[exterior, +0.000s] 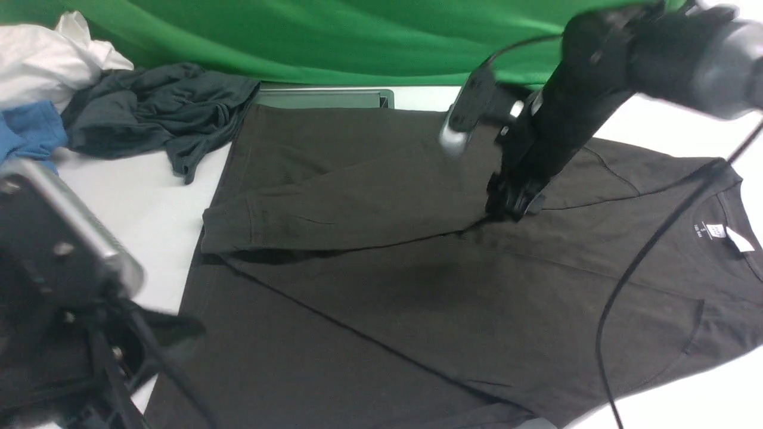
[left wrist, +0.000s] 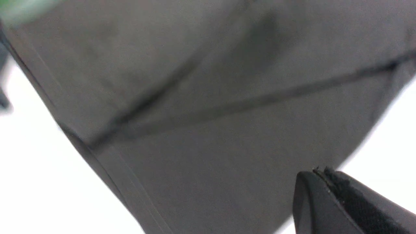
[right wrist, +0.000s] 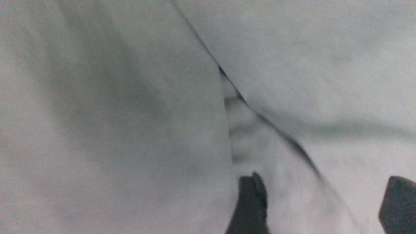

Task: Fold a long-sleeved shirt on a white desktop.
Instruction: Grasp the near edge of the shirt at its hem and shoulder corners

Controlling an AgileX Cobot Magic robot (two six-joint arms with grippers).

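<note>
The brownish-black long-sleeved shirt (exterior: 381,286) lies spread over the white desktop (exterior: 143,196), collar and white neck label (exterior: 724,233) to the right. One sleeve (exterior: 334,208) is folded across the body. My right gripper (exterior: 511,205) hangs low over the sleeve's upper end; in the right wrist view its fingers (right wrist: 250,201) stand apart over the fabric (right wrist: 130,113), holding nothing. My left gripper (left wrist: 321,175) is shut and empty, above the shirt's hem (left wrist: 107,162) near the table's front left.
A dark grey-teal garment (exterior: 161,113), a blue garment (exterior: 30,134) and a white cloth (exterior: 47,56) are piled at the back left. A silver-framed cable slot (exterior: 325,97) sits at the back, before the green backdrop (exterior: 334,36). A black cable (exterior: 644,256) crosses the shirt's right side.
</note>
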